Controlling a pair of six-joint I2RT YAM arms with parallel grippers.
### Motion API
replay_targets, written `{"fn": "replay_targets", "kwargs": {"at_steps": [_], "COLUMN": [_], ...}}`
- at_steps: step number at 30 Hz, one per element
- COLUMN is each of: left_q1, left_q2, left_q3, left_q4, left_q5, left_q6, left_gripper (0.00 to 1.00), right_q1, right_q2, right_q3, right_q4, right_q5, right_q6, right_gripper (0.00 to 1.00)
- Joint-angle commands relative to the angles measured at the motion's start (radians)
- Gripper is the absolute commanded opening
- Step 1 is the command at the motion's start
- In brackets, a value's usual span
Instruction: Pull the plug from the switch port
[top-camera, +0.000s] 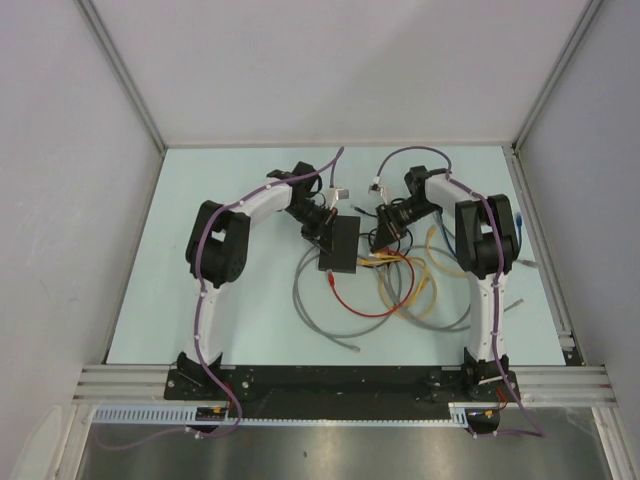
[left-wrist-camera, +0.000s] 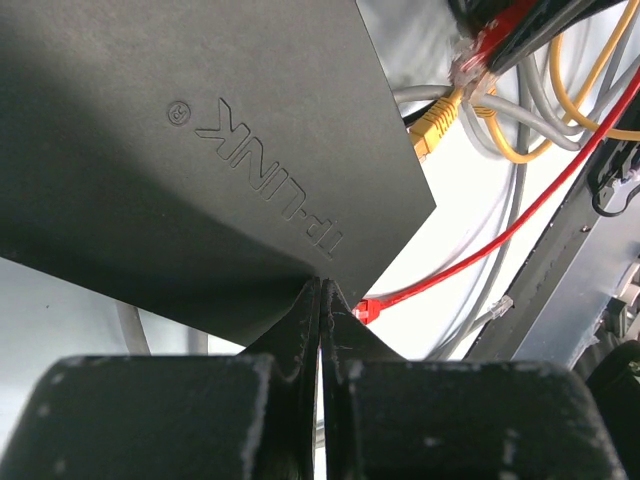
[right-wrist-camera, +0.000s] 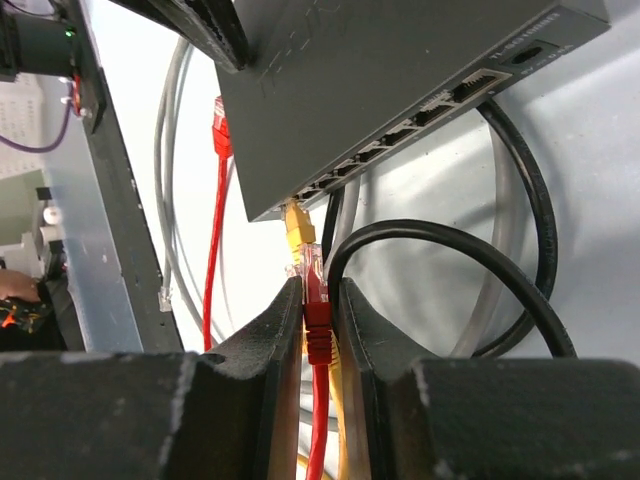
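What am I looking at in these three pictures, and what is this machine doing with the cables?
These are two robot arms, the left arm and the right arm, bolted at the near edge of a pale table. One picture looks down from above. The other two come from a camera on each wrist, so each shows its own tool's two fingers at the bottom.

On the table lie a flat black network switch and loose cables, among them a grey cable.

The left tool is shut, its tips against the switch's edge. The right tool is closed on a red plug right by the row of sockets; I cannot tell whether it is fully out. A yellow plug sits in a socket beside it.
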Motion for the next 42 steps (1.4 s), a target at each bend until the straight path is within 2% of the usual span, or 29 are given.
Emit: {"fn": "replay_targets", "kwargs": {"at_steps": [1,4,7,8,11,13,22,30,36,38,42], "left_q1": [-0.007,-0.007,-0.005,-0.005,-0.007,-0.005,-0.008,-0.01,-0.011,-0.011,-0.011], "left_q2": [0.035,0.03,0.024,0.024,0.021,0.023,0.021,0.029,0.03,0.032,0.032], "left_q3": [0.015,0.012,0.012,0.012,0.012,0.015,0.012,0.016,0.018,0.016,0.015], "left_q4": [0.048,0.042,0.037,0.037,0.037,0.037,0.037,0.043,0.045,0.045,0.048], "left_q5": [-0.11,-0.116,-0.119,-0.119,-0.121,-0.122,-0.119,-0.11,-0.104,-0.104,-0.09], "left_q6": [0.054,0.057,0.063,0.065,0.065,0.066,0.065,0.057,0.055,0.054,0.048], "left_gripper": [0.0,0.0,0.0,0.0,0.0,0.0,0.0,0.0,0.0,0.0,0.0], "right_q1": [0.024,0.032,0.026,0.018,0.001,-0.017,-0.045,-0.03,0.002,0.004,-0.011], "right_q2": [-0.003,0.003,-0.003,-0.011,-0.027,-0.029,-0.08,-0.155,-0.164,-0.175,-0.237], "right_q3": [0.034,0.05,0.057,0.057,0.051,0.065,0.028,-0.11,-0.148,-0.154,-0.159], "right_q4": [0.016,0.034,0.033,0.034,0.019,-0.018,-0.079,-0.015,0.027,0.04,0.047], "right_q5": [0.015,0.026,0.045,0.062,0.075,0.073,0.163,0.312,0.372,0.378,0.381], "right_q6": [0.023,0.037,0.04,0.043,0.046,0.031,-0.072,-0.107,-0.09,-0.081,-0.061], "right_gripper": [0.2,0.21,0.3,0.4,0.51,0.52,0.52,0.52,0.42,0.32,0.27]}}
